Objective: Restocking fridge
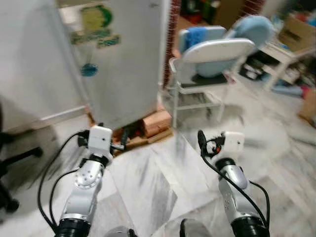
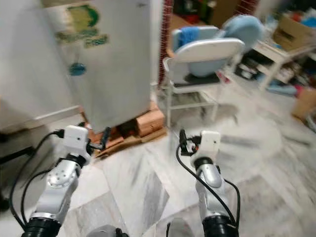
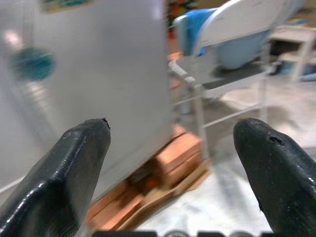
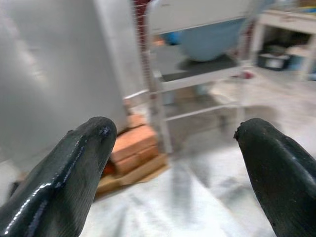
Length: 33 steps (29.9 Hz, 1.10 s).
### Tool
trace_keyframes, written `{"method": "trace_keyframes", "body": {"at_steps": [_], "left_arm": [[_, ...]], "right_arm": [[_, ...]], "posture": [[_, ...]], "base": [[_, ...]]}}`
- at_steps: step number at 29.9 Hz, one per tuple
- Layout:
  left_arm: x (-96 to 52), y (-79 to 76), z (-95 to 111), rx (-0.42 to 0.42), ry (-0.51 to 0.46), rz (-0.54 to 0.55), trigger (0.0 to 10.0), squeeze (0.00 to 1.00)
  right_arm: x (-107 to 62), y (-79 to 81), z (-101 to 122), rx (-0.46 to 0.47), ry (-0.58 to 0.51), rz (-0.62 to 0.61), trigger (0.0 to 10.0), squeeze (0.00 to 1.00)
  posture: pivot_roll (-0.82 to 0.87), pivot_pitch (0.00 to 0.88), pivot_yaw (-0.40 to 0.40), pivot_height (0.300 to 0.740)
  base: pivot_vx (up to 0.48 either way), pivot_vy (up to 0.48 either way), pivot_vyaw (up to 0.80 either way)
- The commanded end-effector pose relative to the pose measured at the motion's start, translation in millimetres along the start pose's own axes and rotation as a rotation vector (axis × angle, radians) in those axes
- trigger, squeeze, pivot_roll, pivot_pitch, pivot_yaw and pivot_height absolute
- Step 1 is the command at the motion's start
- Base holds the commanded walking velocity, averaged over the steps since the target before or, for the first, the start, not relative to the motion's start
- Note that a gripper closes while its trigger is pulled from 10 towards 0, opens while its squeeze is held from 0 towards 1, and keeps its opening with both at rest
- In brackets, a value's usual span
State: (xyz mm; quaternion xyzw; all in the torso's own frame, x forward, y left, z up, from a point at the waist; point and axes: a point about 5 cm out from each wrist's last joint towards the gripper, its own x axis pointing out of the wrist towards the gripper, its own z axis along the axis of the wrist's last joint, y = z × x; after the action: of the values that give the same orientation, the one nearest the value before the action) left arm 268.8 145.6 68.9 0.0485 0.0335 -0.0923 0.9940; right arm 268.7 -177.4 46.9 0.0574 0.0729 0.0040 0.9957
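Observation:
The grey fridge [image 1: 123, 64] stands shut ahead and to the left, with green and blue stickers [image 1: 96, 19] on its door. It rests on red bricks [image 1: 155, 123] and a wooden board. My left gripper [image 3: 170, 163] is open and empty, held low in front of the fridge's bottom corner. My right gripper [image 4: 173, 163] is open too, with nothing between its fingers, over the marble floor [image 1: 163, 182] facing the bricks and a chair. Both arms show raised in the left eye view, the left gripper [image 1: 121, 140] closer to the fridge than the right gripper [image 1: 201, 142].
A white folding chair [image 1: 217, 54] with blue things on it stands right of the fridge. Behind it are a white table [image 1: 291, 52], a cardboard box [image 1: 298, 29] and clutter. A black office chair base [image 1: 10, 158] is at the far left. The view is blurred.

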Motion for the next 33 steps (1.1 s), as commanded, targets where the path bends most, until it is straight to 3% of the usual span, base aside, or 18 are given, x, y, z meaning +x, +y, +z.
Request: {"method": "trace_keyframes", "body": {"at_steps": [1, 9, 33], "left_arm": [[0.1, -1.6, 2.0, 0.003, -0.007, -0.011, 10.0, 0.00], [0.2, -3.7, 3.7, 0.016, -0.023, -0.044, 10.0, 0.00], [-0.1, -8.7, 3.9, 0.013, -0.030, -0.091, 10.0, 0.00]], "right_arm": [[1.4, 0.2, 3.6, 0.006, -0.009, -0.004, 10.0, 0.00], [1.8, 0.6, 3.6, 0.008, -0.007, -0.006, 10.0, 0.00], [3.0, 0.8, 5.5, 0.004, -0.013, -0.005, 10.0, 0.00]], "posture": [[-0.06, 0.000, 0.035, 0.740], [-0.06, 0.000, 0.037, 0.740], [-0.06, 0.000, 0.038, 0.740]], "base": [[0.000, 0.450, -0.80], [0.091, 0.409, -0.80], [0.480, 0.000, -0.80]]}}
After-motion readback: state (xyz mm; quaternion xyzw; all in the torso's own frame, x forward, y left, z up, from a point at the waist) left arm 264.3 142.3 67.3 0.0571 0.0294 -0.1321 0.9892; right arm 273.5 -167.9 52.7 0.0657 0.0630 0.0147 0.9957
